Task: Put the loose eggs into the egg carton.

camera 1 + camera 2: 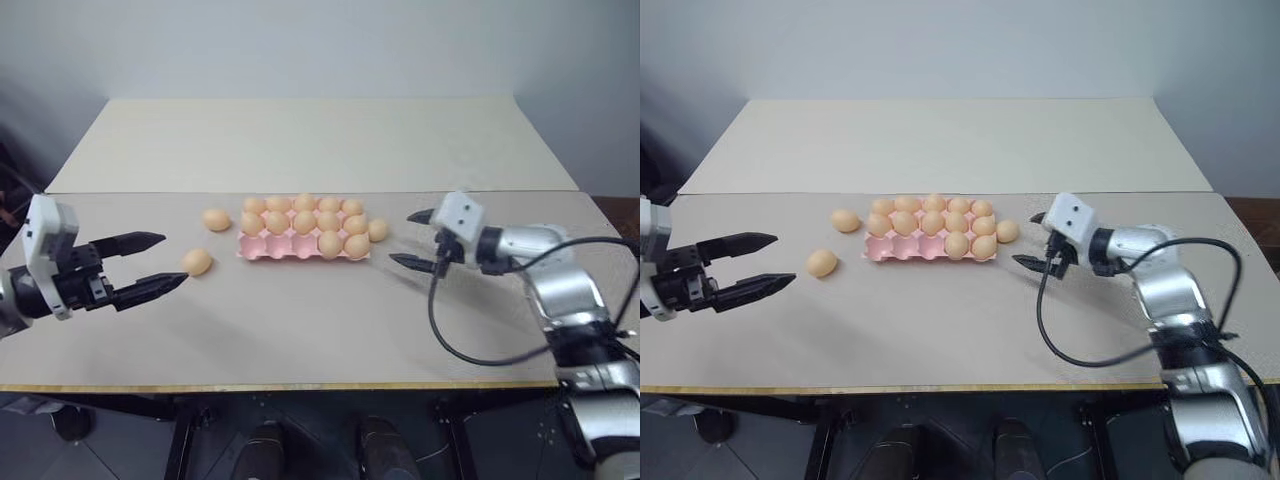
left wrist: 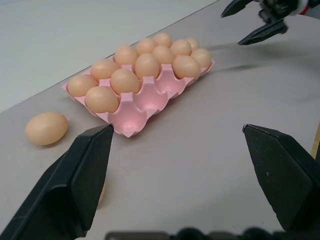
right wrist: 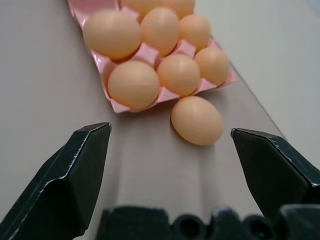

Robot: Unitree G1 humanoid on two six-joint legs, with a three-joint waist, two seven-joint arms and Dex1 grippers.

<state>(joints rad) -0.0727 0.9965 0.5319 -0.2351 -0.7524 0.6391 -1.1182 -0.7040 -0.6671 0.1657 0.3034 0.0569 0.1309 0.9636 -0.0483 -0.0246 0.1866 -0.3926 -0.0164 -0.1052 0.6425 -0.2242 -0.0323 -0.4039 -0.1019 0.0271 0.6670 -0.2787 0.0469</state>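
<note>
I see L gripper (image 1: pixel 170 262) & R gripper (image 1: pixel 415 240) both spread wide, empty; R near loose egg (image 3: pixel 196 120) beside carton (image 1: pixel 290 250).

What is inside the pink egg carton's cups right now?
The egg carton holds twelve eggs: back and middle rows full, front row with two at the right gripper's end. The remaining three front cups are empty. The cup bottoms under the eggs are covered.

Both arms reach inward over the surface (image 1: pixel 300 330). The left gripper (image 1: pixel 160 262) points right, fingers spread wide and empty. The right gripper (image 1: pixel 412 240) points left, tilted slightly downward, fingers likewise parted.
</note>
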